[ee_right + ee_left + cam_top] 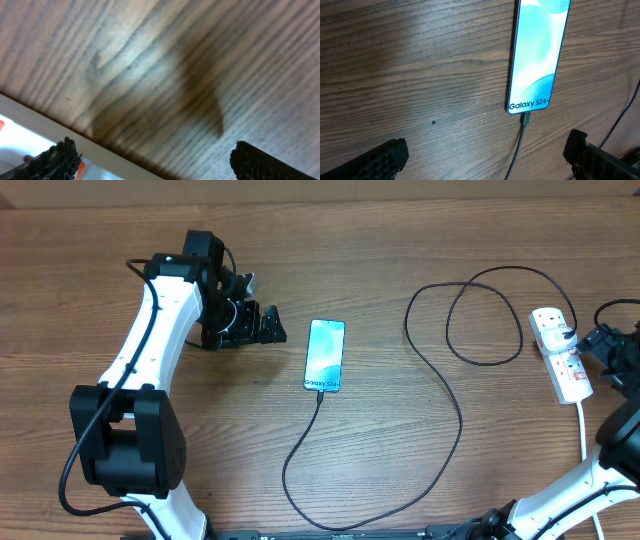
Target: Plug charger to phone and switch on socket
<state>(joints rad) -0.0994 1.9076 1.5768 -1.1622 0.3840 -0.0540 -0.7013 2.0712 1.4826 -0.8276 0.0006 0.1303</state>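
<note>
Phone (325, 356) lies flat mid-way across the wooden table (380, 440), screen up & lit blue-teal, "Galaxy" end toward the near edge. Charger (459, 412) tip (525, 119) sits in that near-end port. The cable runs near, swings right, climbs far, loops & ends at the white plug (568, 333) on the socket (560, 355) at far right. The socket's white lead (583, 425) trails toward the near edge. L gripper (487, 145) is just left of the phone, jaws wide, nothing btwn them. R gripper (157, 152) is right beside the socket, jaws also wide & empty. Its wrist view shows the socket's white edge w/ red marks at lower left. Switch position: can't tell.
</note>
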